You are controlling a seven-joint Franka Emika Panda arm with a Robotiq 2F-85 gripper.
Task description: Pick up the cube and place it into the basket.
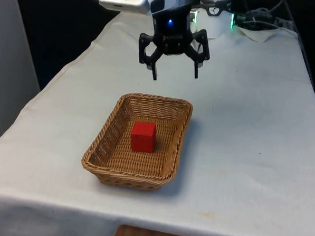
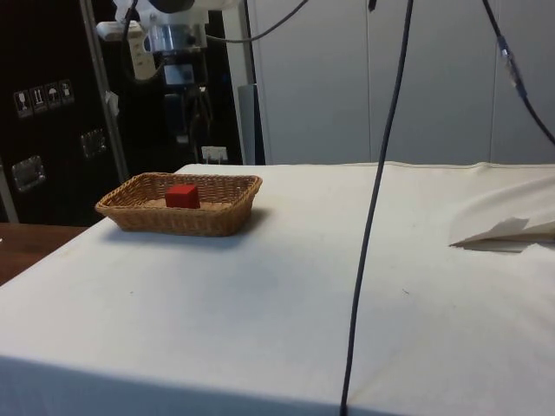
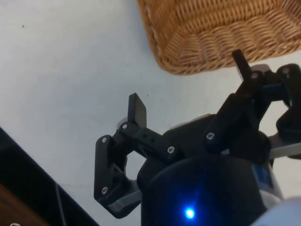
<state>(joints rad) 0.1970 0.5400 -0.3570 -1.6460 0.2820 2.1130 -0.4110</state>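
With my fingers (image 1: 154, 74) spread wide and holding nothing, I hang in the air over the cloth (image 1: 252, 117), well above it.

Gripper (image 1: 174, 76): jaws wide apart, the gap between the tips bare. Both tips point down at the cloth. In the wrist view the gripper (image 3: 189, 84) shows the same wide spread, with white cloth (image 3: 70, 70) under the gap between the tips.

Basket (image 1: 99, 156): wicker, rectangular, low walls, flat on the cloth. It lies below my fingers and off to one side, not under them; its nearest short rim sits just past my tips, and the rest runs away from me. In the wrist view a rounded corner of the basket (image 3: 202, 52) lies beyond one fingertip (image 3: 240, 61); the other fingertip (image 3: 137, 108) is over bare cloth. No contact between me and the wicker.

Cube (image 1: 143, 136): red, resting on the basket floor near its middle, upright on one face, clear of all four walls. It is well apart from my fingers and lower than them. From the side view the cube (image 2: 182, 196) stands a little above the basket (image 2: 217, 218) rim, with its lower part hidden by the near wall.

Side view: cloth (image 2: 260, 295) is flat around the basket, with a raised fold (image 2: 507, 232) far from me.
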